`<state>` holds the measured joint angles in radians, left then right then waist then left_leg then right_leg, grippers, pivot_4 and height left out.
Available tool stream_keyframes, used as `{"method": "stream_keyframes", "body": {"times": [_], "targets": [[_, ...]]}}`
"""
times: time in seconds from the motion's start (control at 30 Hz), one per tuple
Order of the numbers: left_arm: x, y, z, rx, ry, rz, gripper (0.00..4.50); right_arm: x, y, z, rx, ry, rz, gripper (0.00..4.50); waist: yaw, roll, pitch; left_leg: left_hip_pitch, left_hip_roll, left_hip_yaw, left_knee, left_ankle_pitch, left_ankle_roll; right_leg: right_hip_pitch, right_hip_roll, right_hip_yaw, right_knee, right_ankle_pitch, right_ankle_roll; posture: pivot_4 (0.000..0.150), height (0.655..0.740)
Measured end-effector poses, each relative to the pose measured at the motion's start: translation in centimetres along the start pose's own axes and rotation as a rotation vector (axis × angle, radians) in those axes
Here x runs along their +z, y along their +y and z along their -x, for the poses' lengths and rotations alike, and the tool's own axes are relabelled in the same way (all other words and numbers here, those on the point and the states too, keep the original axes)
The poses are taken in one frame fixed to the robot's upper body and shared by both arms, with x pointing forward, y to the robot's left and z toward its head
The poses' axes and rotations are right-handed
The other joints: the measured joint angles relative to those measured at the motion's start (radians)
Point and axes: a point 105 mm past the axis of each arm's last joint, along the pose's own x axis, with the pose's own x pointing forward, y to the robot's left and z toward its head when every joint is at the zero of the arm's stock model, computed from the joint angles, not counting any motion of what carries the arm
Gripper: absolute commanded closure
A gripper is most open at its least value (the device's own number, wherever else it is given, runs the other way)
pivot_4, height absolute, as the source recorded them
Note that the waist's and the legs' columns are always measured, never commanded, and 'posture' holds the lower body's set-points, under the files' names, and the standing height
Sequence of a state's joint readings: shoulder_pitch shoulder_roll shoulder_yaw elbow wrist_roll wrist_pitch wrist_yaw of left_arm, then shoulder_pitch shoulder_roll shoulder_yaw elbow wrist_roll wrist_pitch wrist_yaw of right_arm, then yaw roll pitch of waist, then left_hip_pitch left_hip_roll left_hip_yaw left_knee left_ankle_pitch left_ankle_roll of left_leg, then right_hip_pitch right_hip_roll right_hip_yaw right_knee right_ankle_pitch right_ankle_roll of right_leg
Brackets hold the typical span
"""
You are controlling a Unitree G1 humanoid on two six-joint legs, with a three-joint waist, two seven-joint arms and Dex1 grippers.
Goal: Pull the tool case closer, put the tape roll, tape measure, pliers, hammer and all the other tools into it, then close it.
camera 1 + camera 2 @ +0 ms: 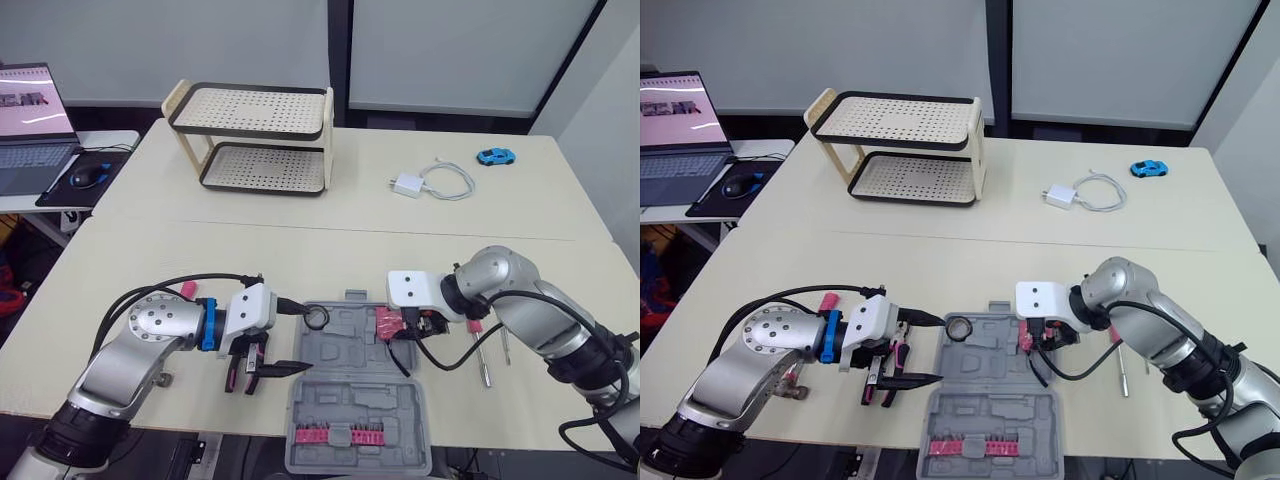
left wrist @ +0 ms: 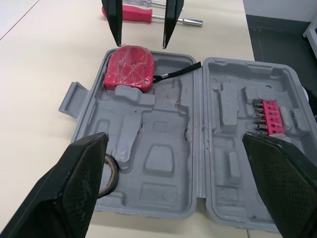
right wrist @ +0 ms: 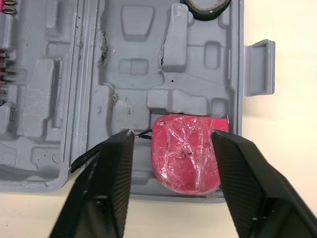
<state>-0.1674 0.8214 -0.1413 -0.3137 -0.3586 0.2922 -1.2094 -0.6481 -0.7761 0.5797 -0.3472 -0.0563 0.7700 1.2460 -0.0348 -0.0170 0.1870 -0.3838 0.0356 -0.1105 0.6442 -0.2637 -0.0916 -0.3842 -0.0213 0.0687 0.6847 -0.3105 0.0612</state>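
The grey tool case (image 1: 355, 400) lies open at the table's near edge, with a pink bit strip (image 1: 335, 434) in its near half. A black tape roll (image 1: 316, 318) rests in the far half's left corner and a red tape measure (image 3: 185, 153) in its right corner. My right gripper (image 1: 408, 328) is closing on the tape measure, fingers on either side of it. My left gripper (image 1: 288, 338) is open at the case's left edge. Pink-handled pliers (image 1: 238, 372) lie on the table under it. Two screwdrivers (image 1: 482, 350) lie right of the case.
A two-tier perforated rack (image 1: 255, 135) stands at the back of the table. Farther right are a white charger with its cable (image 1: 425, 183) and a blue toy car (image 1: 495, 156). A laptop (image 1: 30, 120) and a mouse (image 1: 85, 175) sit on a side table at the far left.
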Motion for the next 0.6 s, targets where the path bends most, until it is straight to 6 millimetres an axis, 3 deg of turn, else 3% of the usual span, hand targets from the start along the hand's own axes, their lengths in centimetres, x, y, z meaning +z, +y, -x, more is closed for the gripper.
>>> {"method": "stream_keyframes", "body": {"times": [0.4,0.53,0.6], "targets": [[0.3,0.19,0.0,-0.001,-0.008,0.016,0.0,-0.34,-0.06,0.05,-0.068,-0.096,-0.024,2.56,0.001,0.0,0.0,0.0,0.0,0.0,0.0,0.0,0.0,0.0,0.0,0.0,0.0,0.0,0.0,0.15,0.735],[0.34,0.22,0.01,-0.001,-0.009,0.015,0.0,-0.53,0.03,0.16,-0.086,-0.134,-0.039,3.05,0.001,0.0,0.0,0.0,0.0,0.0,0.0,0.0,0.0,0.0,0.0,0.0,0.0,0.0,0.0,0.15,0.735],[0.4,0.25,0.02,-0.002,-0.01,0.013,0.0,-0.61,0.25,0.03,-0.083,-0.145,-0.042,3.05,0.001,0.0,0.0,0.0,0.0,0.0,0.0,0.0,0.0,0.0,0.0,0.0,0.0,0.0,0.0,0.15,0.735]]}}
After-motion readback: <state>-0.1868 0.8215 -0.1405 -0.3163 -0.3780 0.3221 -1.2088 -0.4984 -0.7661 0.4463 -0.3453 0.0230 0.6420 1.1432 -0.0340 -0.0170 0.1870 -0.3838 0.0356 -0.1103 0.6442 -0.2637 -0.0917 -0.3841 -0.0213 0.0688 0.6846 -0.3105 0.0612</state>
